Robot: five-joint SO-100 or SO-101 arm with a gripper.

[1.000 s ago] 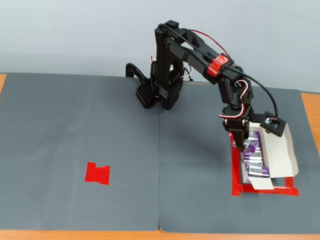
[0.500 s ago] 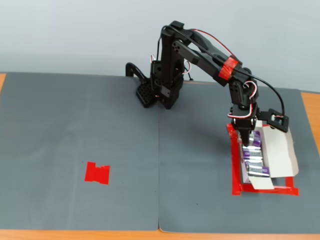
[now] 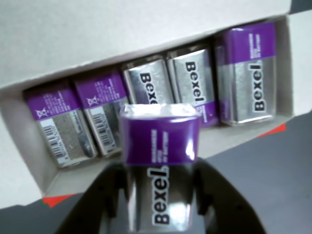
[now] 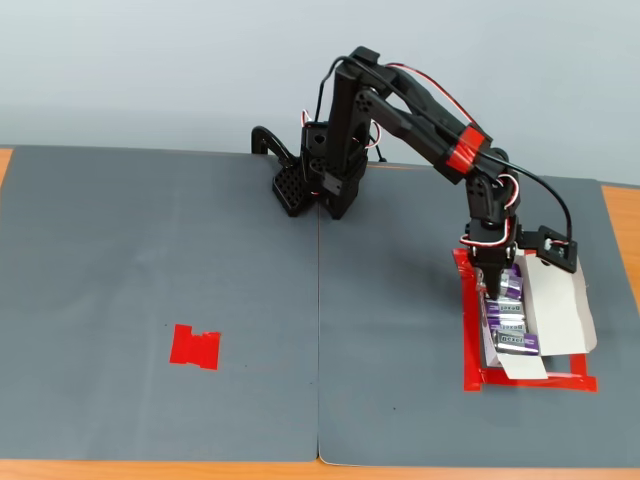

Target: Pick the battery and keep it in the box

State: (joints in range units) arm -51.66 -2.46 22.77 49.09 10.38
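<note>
Black end effector (image 3: 158, 195) clenched on purple-silver block battery (image 3: 160, 161), above white cardboard box (image 3: 97, 29). Rigid, dense, glossy wrap likely slippery; grip flat sides mid-body.

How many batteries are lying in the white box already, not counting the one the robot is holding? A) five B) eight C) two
A: the wrist view shows five batteries side by side in the box, with a sixth battery in the gripper.
</note>
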